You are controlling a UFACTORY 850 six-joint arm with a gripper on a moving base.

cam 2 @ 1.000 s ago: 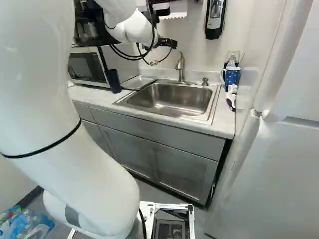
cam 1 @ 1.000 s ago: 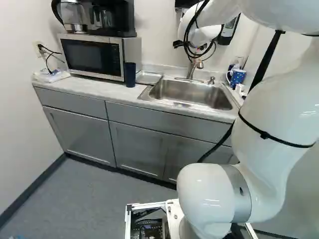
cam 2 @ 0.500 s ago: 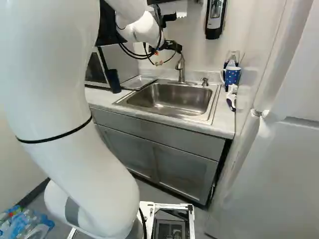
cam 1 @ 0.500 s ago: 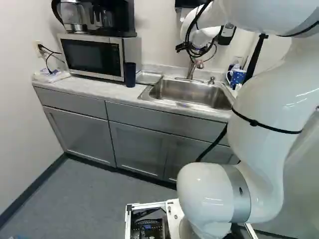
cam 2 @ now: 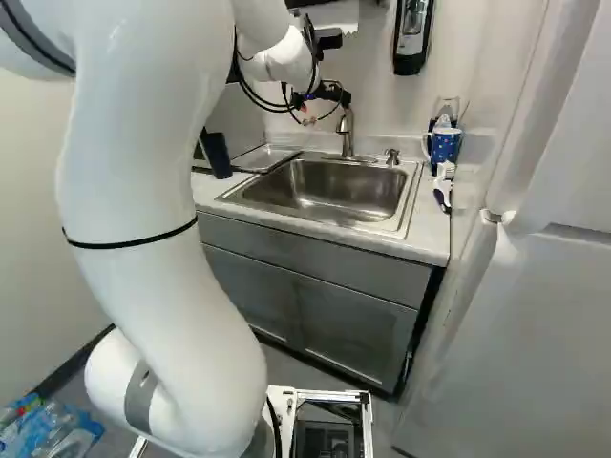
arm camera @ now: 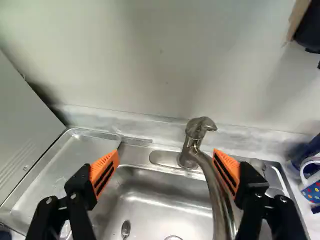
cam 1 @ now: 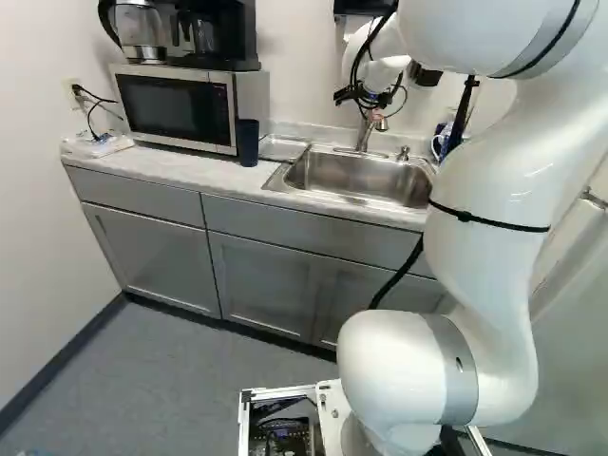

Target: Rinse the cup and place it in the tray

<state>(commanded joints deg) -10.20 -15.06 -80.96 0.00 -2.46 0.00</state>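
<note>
My black gripper [cam 2: 334,93] hangs above the back of the sink [cam 2: 391,224], close by the faucet. In the wrist view the gripper [arm camera: 166,162] is open, its orange pads wide apart; the faucet [arm camera: 197,145] shows by one pad, and nothing is gripped. A dark blue cup [cam 1: 248,142] stands upright on the counter beside the microwave. The blue patterned mug [cam 2: 445,145] is on the counter on the sink's other side; its handle and part of its wall [arm camera: 312,191] show beyond one finger. The metal tray [arm camera: 60,167] lies between microwave and sink.
The microwave [cam 1: 176,106] carries a coffee maker [cam 1: 214,33]. A soap pump [cam 2: 392,156] stands behind the sink, and a brush [cam 2: 443,189] lies near the mug. A dispenser [cam 2: 412,33] hangs on the wall. A spoon [arm camera: 125,229] lies in the basin.
The arm has swung, leftward in the left base view and rightward in the right one. In the right base view my gripper has come right and slightly down toward the faucet. The base stays put.
</note>
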